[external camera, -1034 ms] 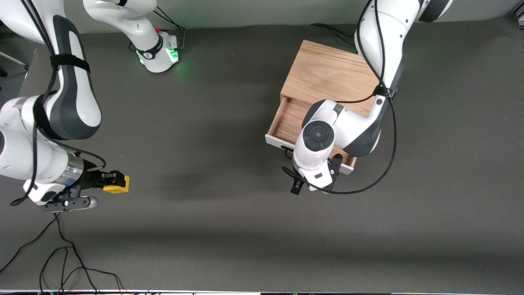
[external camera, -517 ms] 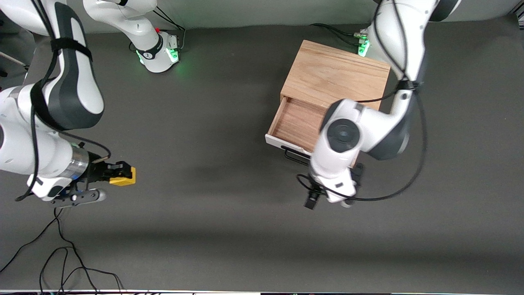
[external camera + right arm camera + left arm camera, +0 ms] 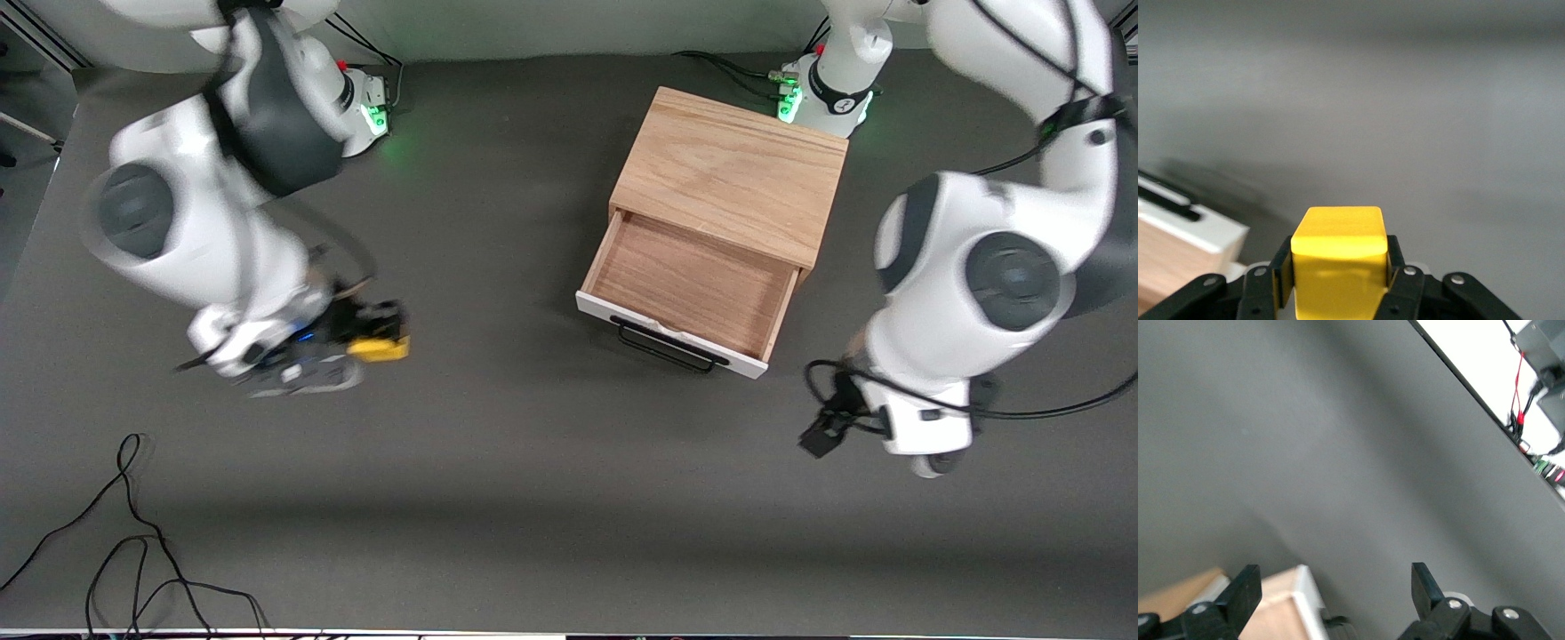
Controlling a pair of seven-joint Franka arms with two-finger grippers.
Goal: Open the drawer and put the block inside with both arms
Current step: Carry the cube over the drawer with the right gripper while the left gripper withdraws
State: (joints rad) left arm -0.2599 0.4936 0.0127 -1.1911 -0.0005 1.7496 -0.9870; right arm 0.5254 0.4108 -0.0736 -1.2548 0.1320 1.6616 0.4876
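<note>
Over the bare grey counter [image 3: 498,498], toward the right arm's end, the right end effector [image 3: 378,333] hung in the air with its fingers clamped on the block [image 3: 380,348], a small yellow cube. The right wrist view showed the block [image 3: 1339,257] squeezed between the two black fingers [image 3: 1283,270], its top face and one side face in sight, with the white front panel of the drawer [image 3: 1195,230] showing at the edge of that picture.

The cabinet [image 3: 729,173], a light oak box, stood on the counter close to the left arm's base. Its drawer [image 3: 689,284] was pulled out toward the front camera, the wooden floor of the tray lying bare. The white front panel carried a black wire handle [image 3: 667,347] along its lower edge.

The left end effector [image 3: 889,440] hung over the counter beside the drawer's front corner, toward the left arm's end and apart from the handle. The left wrist view showed its fingers [image 3: 1245,590] spread wide with nothing between them, and a corner of the drawer [image 3: 1301,587] beneath.

A loose black cable [image 3: 133,542] lay on the counter at the right arm's end, nearer to the front camera than the block.
</note>
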